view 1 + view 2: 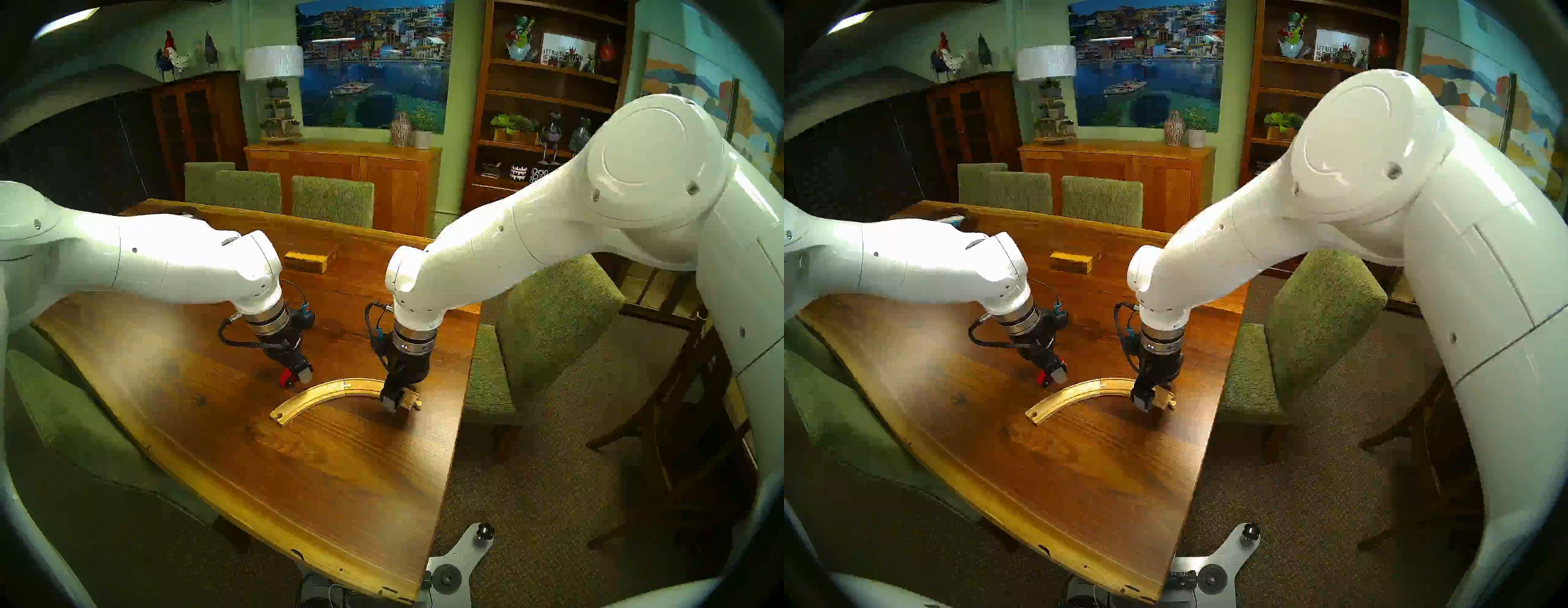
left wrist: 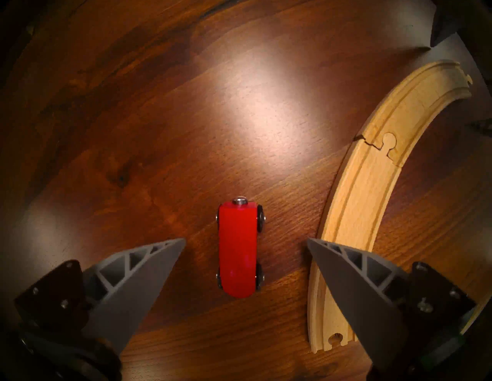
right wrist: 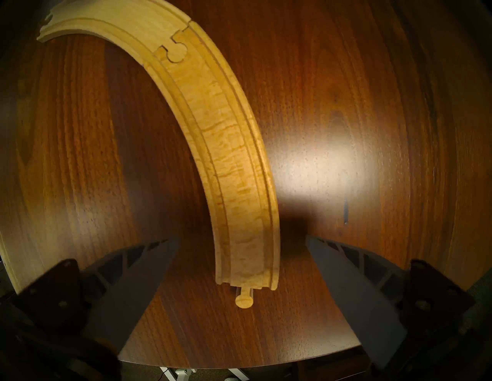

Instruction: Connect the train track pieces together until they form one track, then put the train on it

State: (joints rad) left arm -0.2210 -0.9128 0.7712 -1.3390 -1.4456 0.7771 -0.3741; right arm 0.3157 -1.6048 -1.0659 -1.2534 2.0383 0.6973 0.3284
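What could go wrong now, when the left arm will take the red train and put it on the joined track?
1. The left gripper stands open over the train, and its jaw on the track side already overlaps the track in the wrist view; going down, it may hit or shift it.
2. The right gripper is open, so nothing holds the track; a push could open the seam.

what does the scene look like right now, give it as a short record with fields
track: two curved pieces joined into one arc, flat on the table
train: red car on the table beside the track, not on it
left tool: open, straddling the train, not gripping it
right tool: open, over the track's peg end, not gripping it
other: wooden block farther back
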